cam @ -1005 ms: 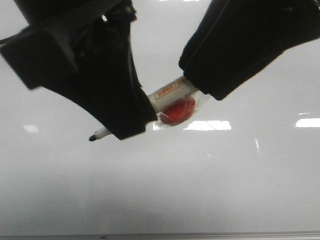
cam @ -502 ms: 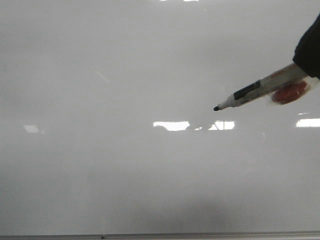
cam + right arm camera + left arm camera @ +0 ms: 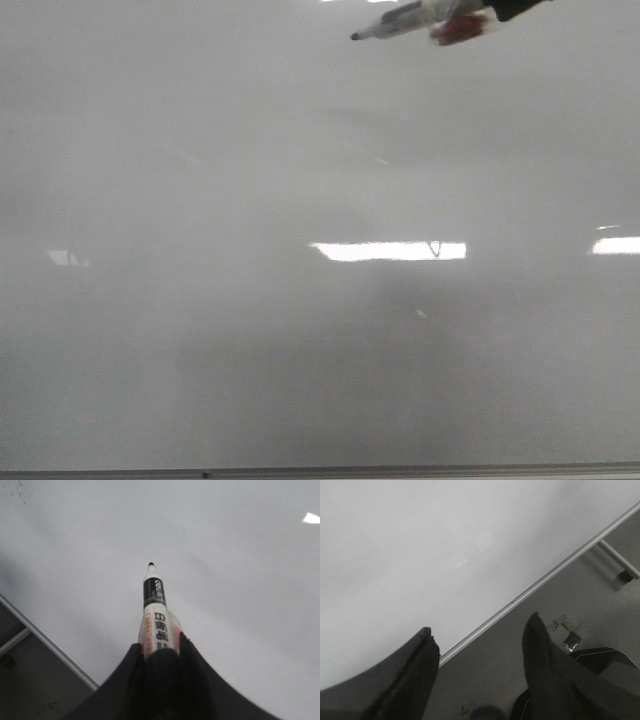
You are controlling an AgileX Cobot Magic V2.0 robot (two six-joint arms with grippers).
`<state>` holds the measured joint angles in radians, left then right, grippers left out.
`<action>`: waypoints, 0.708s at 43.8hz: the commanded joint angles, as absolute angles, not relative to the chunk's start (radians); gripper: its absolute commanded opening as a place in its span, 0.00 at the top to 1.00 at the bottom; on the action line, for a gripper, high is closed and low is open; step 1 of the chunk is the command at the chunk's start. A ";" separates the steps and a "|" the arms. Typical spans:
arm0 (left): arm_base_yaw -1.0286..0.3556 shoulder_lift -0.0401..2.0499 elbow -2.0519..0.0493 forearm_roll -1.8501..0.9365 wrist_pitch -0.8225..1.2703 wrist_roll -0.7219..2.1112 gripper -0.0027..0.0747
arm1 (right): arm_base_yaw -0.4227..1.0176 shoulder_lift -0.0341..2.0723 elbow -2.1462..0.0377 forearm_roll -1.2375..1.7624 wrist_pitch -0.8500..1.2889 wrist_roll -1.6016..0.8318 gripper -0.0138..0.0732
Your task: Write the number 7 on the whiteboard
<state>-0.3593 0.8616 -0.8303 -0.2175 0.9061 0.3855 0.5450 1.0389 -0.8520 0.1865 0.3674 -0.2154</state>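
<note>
Right fingers [image 3: 159,652] clamp the marker [image 3: 155,615], tip bare and off the whiteboard [image 3: 200,330]; left fingers [image 3: 480,645] gape empty (near the board's metal edge). No number 7 visible. You should land the tip gently, then draw the top stroke before the slant

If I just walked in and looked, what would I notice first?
A big shiny whiteboard fills the whole front view, with bright light patches glinting on it. At its top right, a marker pokes in, black tip pointing left. The right gripper is squeezing that marker, and nothing is drawn yet.
</note>
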 commanded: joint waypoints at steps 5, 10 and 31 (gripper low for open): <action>-0.359 0.857 -0.855 -0.242 0.848 0.374 0.50 | 0.540 1.154 -1.000 0.195 0.309 -0.212 0.98; -0.359 0.857 -0.855 -0.242 0.844 0.374 0.50 | 0.520 1.221 -1.063 0.195 0.331 -0.212 0.98; -0.359 0.857 -0.855 -0.242 0.836 0.374 0.50 | 0.492 1.390 -1.153 0.195 0.279 -0.212 0.98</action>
